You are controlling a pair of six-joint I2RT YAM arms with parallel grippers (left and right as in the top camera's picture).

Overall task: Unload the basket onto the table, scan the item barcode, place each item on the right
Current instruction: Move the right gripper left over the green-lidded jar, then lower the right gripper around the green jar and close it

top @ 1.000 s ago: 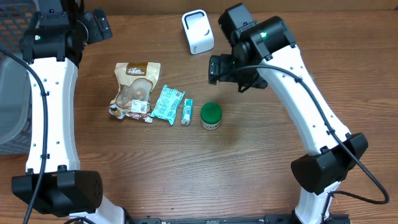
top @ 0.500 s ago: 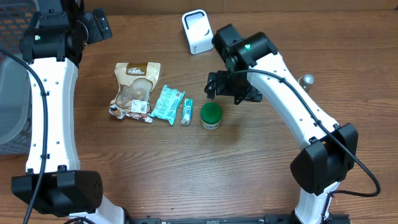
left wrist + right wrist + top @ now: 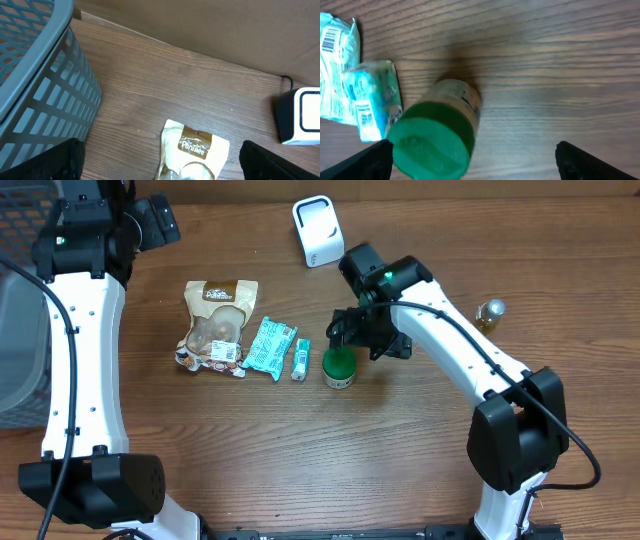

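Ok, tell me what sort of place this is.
Probably a mock checkout bench: a white box-shaped barcode scanner, a brown snack pouch and green-lidded jar, and a grey plastic mesh basket.

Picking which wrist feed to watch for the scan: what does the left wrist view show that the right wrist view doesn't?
Only the left wrist view shows a grey mesh basket, a brown snack pouch and the white scanner at the right edge. Only the right wrist view shows a green-lidded jar, with a small teal packet and a larger teal packet to its left, both with barcodes facing up. Both show the wooden table, but no item appears in both.
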